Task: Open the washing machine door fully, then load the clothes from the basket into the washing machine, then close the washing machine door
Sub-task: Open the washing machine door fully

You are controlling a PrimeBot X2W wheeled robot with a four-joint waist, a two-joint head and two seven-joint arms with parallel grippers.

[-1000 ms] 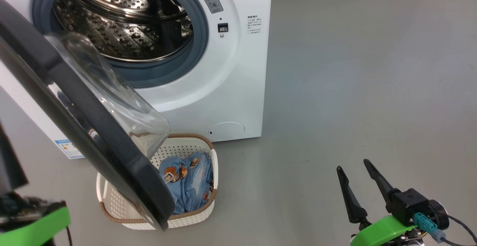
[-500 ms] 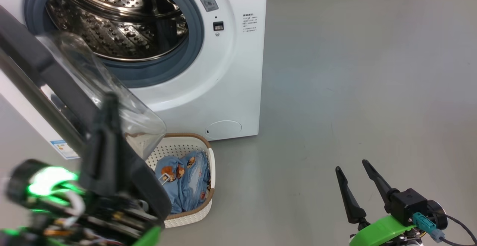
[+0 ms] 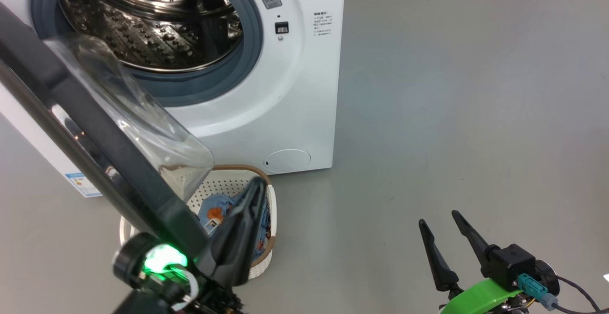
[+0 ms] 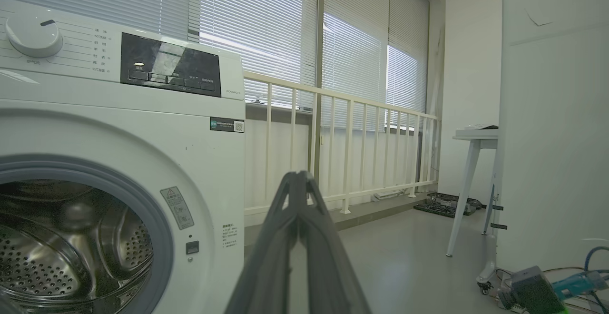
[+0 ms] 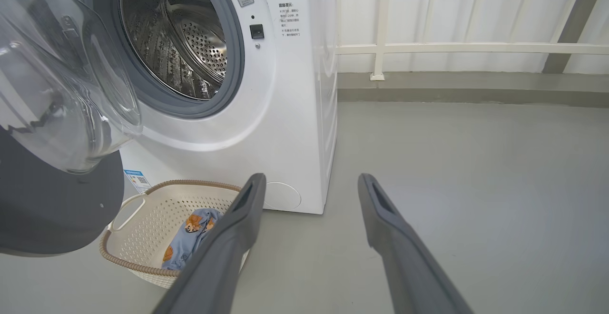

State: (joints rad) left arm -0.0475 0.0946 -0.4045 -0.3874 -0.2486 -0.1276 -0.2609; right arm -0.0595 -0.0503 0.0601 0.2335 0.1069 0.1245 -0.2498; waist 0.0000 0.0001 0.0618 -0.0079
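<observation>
- My left gripper (image 3: 254,192) is pressed shut on nothing; in the head view its fingers cross the basket (image 3: 228,183).
- My right gripper (image 3: 437,217) stands open and empty, well apart from it.
- The clothes (image 3: 215,209) lie bunched in the basket, under the open washing machine door (image 3: 162,209).
- I judge them soft, light and limp: unbreakable, but sure to drape and trail.
- I would open my fingers and pinch 1 thick fold on top, clear of the door.
</observation>
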